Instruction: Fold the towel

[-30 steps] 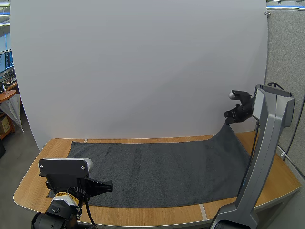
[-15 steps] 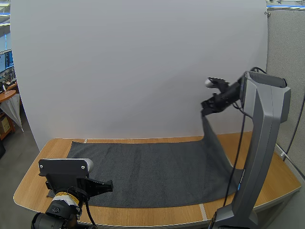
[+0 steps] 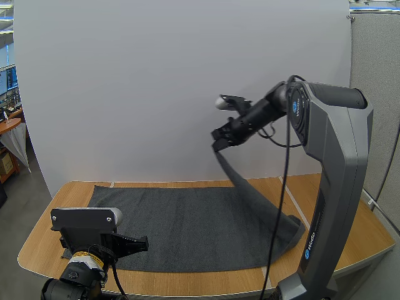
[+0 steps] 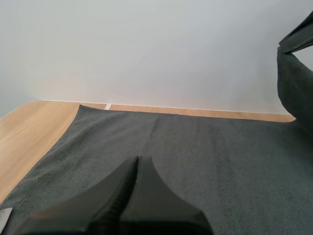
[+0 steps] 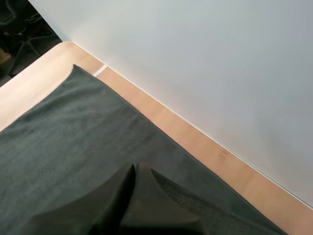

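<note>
My right claw (image 3: 219, 139) pinches one corner of the dark towel (image 3: 187, 225), high up in the middle of the frame. The rest lies flat on the tabletop (image 3: 45, 237). My left claw (image 3: 141, 242), at the lower left, is closed on nothing.

Dark grey terry towel (image 3: 187, 225) lies on the light wooden bench (image 3: 62, 212); right gripper (image 3: 217, 140) holds its right corner above the middle.

We see a dark grey towel (image 3: 181, 225) lying mostly flat across the wooden table (image 3: 62, 206). Its far right corner is raised high above its middle, and the cloth slants down to a fold at its right end.
</note>
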